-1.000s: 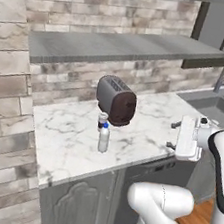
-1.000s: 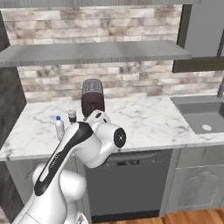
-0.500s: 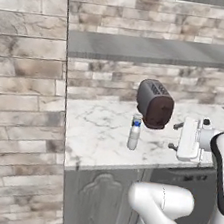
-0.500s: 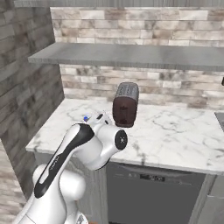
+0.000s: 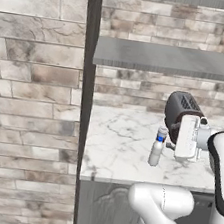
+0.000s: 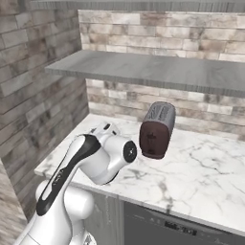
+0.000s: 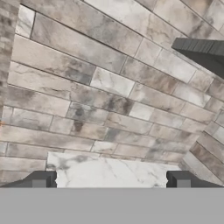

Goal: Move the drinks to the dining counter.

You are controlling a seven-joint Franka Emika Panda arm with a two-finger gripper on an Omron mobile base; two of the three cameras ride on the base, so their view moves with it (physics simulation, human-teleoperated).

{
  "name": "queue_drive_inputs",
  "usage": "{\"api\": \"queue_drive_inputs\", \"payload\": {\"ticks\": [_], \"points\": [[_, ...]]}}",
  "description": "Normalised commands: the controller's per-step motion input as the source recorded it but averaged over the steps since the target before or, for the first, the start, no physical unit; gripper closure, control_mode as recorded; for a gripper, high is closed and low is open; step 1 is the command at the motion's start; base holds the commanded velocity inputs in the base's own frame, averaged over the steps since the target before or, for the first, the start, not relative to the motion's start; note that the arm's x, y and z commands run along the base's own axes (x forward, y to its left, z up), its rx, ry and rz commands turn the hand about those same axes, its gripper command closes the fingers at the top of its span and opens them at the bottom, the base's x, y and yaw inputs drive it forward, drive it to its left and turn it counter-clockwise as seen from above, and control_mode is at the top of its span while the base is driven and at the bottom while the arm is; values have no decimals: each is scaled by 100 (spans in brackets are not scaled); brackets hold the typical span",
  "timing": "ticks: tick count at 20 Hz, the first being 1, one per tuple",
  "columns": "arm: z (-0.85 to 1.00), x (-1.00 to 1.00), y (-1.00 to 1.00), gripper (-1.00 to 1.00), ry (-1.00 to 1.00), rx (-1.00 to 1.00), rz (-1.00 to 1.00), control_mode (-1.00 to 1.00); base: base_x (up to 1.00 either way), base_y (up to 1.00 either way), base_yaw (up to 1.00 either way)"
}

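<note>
My gripper (image 7: 111, 180) has its jaws spread wide and empty. The water bottle (image 5: 156, 148) stands on the worktop (image 5: 118, 150), just beside the toaster (image 5: 181, 111). If I reach carelessly, the hand may knock the bottle over or hit the toaster.

toaster (image 5: 181, 111) upright on worktop (image 5: 119, 145) | shelf (image 6: 158, 72) above (grey) | brick wall (image 7: 100, 78)

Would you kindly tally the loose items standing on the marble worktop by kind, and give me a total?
Water bottle, clear with a blue cap: 1
Toaster, dark red-brown: 1
Small container, dark: 1
Total: 3
</note>
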Motion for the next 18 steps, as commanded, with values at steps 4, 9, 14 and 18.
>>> {"api": "queue_drive_inputs", "payload": {"ticks": [4, 9, 14, 18], "points": [[0, 0, 0, -100, 0, 0, 0, 100, 73, 0, 8], [0, 0, 0, -100, 0, 0, 0, 100, 38, 0, 1], [0, 0, 0, -100, 0, 0, 0, 100, 1, 0, 0], [0, 0, -1, -100, 0, 0, 1, -100, 0, 0, 0]]}}
